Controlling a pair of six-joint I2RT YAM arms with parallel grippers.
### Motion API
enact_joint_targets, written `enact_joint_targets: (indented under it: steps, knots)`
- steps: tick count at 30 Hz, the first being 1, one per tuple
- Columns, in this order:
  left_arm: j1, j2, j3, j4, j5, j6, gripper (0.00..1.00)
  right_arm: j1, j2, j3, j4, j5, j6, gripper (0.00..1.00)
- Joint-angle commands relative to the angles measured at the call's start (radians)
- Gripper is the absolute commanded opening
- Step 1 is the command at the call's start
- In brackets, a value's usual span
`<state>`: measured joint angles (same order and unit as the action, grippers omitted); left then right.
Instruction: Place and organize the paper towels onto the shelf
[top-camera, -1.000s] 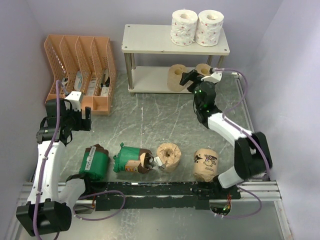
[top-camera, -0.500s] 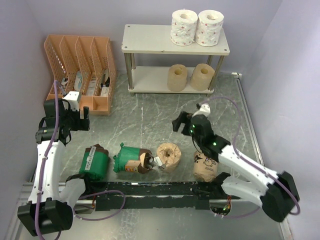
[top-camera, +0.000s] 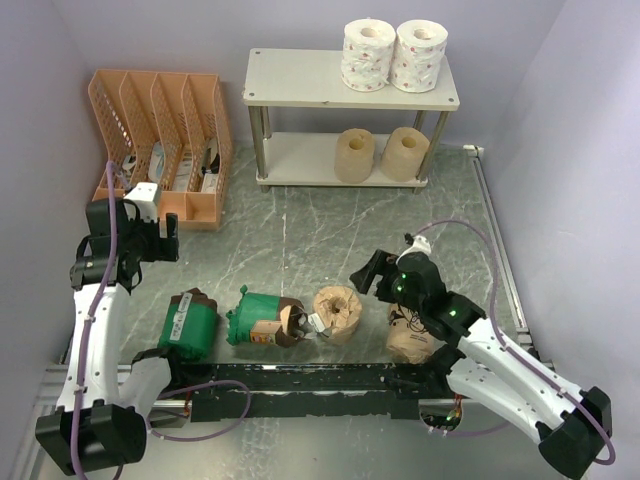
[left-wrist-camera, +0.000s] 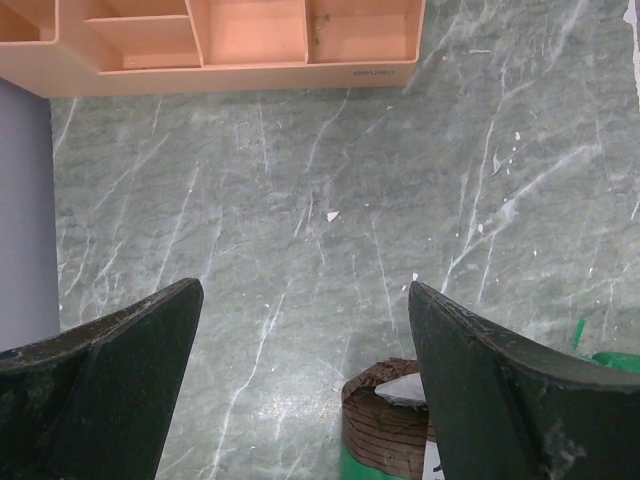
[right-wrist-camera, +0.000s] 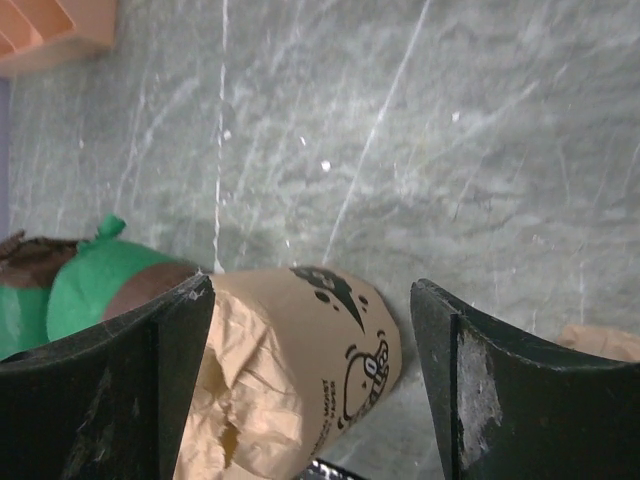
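Since the earlier frame, the right arm has been drawn back from the lower board of the shelf (top-camera: 295, 78) to the near half of the table (top-camera: 320, 230). Two tan rolls (top-camera: 378, 155) are now left standing at the right end of that board. Two white rolls (top-camera: 392, 55) stand at the right end of the upper board. Four more rolls are lined along the near edge of the table.

The right claw (top-camera: 366, 272) is spread wide and nothing is pinched in it. In its wrist view a brown wrapped roll (right-wrist-camera: 300, 380) with a cartoon print is seen standing upright under the gap, close beside a green roll (right-wrist-camera: 90, 285). It cannot be told whether these two touch.

The step in hand is judged to be the reach for the next roll. The claw should be brought centred around the firm body of the brown roll, not around its crumpled end, and closed without the green neighbour being caught.

The right arm is stretched low from the near right corner, its wrist turned toward the far left. The left arm is held raised at the left edge. The left claw (left-wrist-camera: 305, 300) is spread, empty, and pointed down before the orange file rack (top-camera: 160, 140).
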<state>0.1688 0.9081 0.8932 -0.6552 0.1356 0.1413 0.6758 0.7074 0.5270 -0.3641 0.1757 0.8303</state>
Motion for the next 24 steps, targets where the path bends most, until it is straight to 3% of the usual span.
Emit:
enact_joint_targets:
  steps: [1, 7, 24]
  knots:
    - [0.014, -0.024, 0.003, 0.019, 0.005, -0.004, 0.95, 0.009, 0.007, -0.058, 0.018, -0.112, 0.046, 0.77]
    - [0.023, -0.035, 0.003, 0.02, 0.005, -0.003, 0.95, 0.01, 0.022, -0.075, 0.044, -0.169, 0.024, 0.73]
    - [0.043, -0.044, 0.003, 0.019, 0.006, -0.004, 0.95, 0.015, 0.009, -0.09, 0.066, -0.324, -0.072, 0.75]
